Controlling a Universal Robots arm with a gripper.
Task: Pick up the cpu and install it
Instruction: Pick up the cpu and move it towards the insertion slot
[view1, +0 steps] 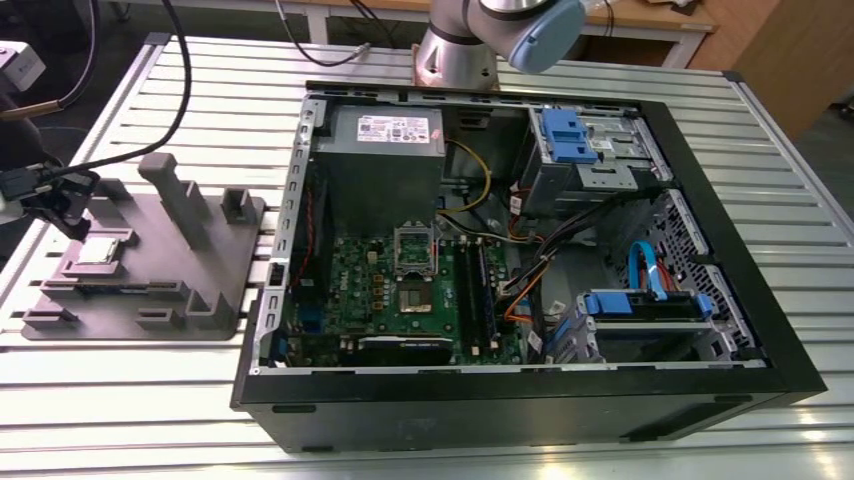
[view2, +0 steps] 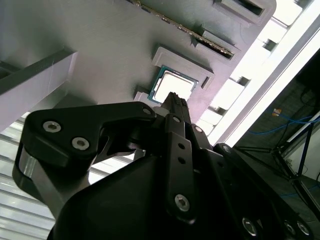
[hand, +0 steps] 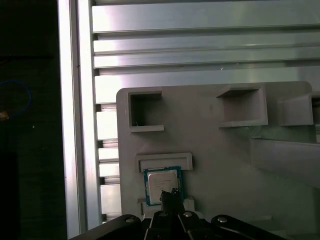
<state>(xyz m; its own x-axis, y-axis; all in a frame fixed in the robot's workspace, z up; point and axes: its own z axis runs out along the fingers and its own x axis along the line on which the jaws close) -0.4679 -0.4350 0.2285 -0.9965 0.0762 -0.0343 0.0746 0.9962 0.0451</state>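
Operator: Where is my gripper hanging?

Spotter: Your gripper (view2: 175, 99) is hovering over the grey plastic fixture (view1: 200, 300). That fixture is lying on the slatted aluminium table (view1: 174, 90) at the exterior view's left, just beside the open computer case (view1: 747, 330).

Operator: And the jaws?

Spotter: They are pressing together into one narrow black tip, and you are pinching nothing between them.

Operator: Where is the cpu lying?

Spotter: The cpu (hand: 161, 181) is sitting flat in a shallow seat of the fixture, with its silver top facing up and a green rim showing around it. A raised bracket (hand: 164, 159) is hugging one side, and a tall post (view1: 174, 195) is standing upright nearby. In both wrist views your tip is pointing at the chip and overlapping its near edge. Whether it is touching the metal, I cannot tell. In the exterior view your gripper is hanging just beside the chip, toward the exterior view's left.

Operator: And the socket?

Spotter: The metal-framed socket (view1: 416, 250) is lying on the green motherboard (view1: 380, 290) inside the case, well apart from both the chip and your gripper. Your arm's base (view1: 461, 50) is standing on the table behind the case.
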